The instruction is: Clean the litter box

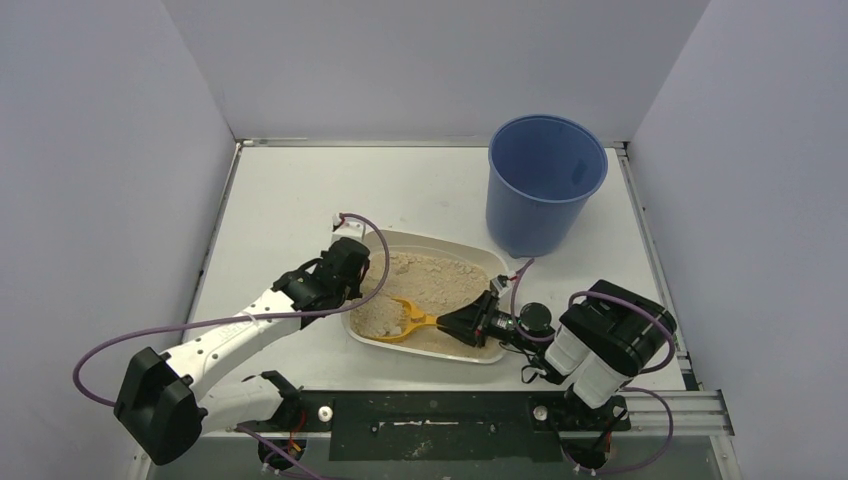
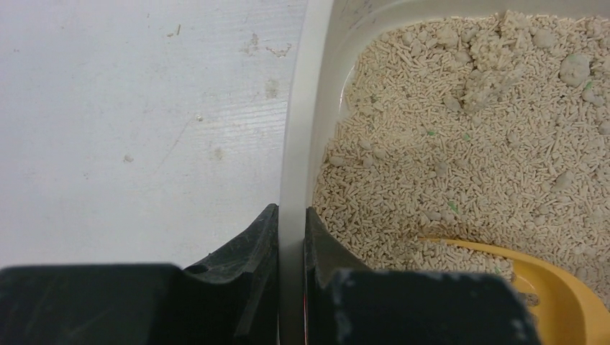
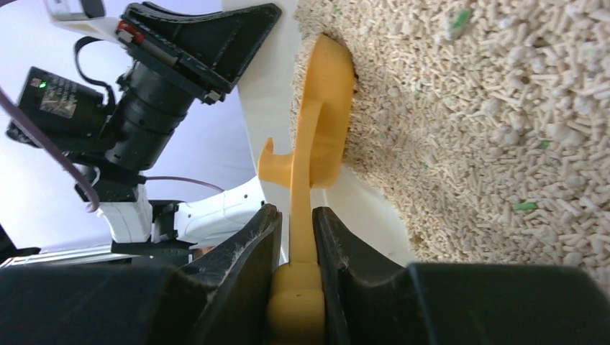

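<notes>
1. While the left gripper (image 2: 291, 215) pinches the left rim of the litter box (image 1: 432, 238), one finger sits outside the wall and one inside, the gap narrow with only the rim between them.
2. Litter box lies lower centre of the overhead frame, between the two arms, its near edge close to the front rail.
3. Right gripper (image 3: 295, 215) is clamped on the handle of the orange scoop (image 1: 408, 318); the scoop's bowl is sunk in the litter (image 2: 467, 144) close to the box's near wall.
4. Blue bucket (image 1: 545, 190) stands upright, upper right of the overhead frame, just beside the box's far right corner; contact cannot be told.
5. Bare table (image 1: 290, 200) spans the upper left of that frame, beyond the left arm.
</notes>
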Controlling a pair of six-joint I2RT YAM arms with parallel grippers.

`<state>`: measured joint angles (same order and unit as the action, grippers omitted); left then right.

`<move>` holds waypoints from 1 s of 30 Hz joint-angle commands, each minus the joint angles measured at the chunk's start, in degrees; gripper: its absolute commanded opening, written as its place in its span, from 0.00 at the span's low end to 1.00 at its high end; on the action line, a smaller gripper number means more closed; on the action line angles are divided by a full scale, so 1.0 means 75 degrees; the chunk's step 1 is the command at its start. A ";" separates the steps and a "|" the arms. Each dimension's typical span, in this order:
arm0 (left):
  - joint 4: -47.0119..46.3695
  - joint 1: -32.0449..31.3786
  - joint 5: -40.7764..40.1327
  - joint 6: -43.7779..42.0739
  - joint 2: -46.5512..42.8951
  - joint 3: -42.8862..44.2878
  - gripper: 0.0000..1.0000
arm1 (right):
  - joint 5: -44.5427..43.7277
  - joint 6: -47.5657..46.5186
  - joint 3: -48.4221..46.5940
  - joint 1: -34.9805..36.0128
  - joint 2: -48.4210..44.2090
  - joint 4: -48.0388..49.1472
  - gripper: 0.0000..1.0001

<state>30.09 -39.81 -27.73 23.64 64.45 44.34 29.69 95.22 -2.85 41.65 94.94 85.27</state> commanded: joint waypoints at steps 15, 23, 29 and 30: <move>-0.0588 0.0150 -0.0519 0.0000 0.0047 -0.0011 0.00 | 0.0474 -0.1070 -0.0017 -0.1595 -0.4620 -0.2987 0.00; -0.0612 0.0210 -0.0489 0.0019 -0.0072 -0.0024 0.00 | 0.0908 -0.1151 0.0162 -0.2093 -0.5672 -0.3471 0.00; -0.0627 0.0211 -0.0376 0.0030 -0.0101 -0.0017 0.00 | 0.0693 -0.1412 0.0122 -0.1925 -0.6091 -0.3795 0.00; -0.0631 0.0211 -0.0356 0.0025 -0.0107 -0.0027 0.00 | 0.0646 -0.1318 0.0225 -0.2154 -0.6221 -0.3943 0.00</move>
<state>28.91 -38.96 -27.46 23.81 65.47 43.42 33.87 86.80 0.12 26.61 50.57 54.61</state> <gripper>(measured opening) 0.106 0.215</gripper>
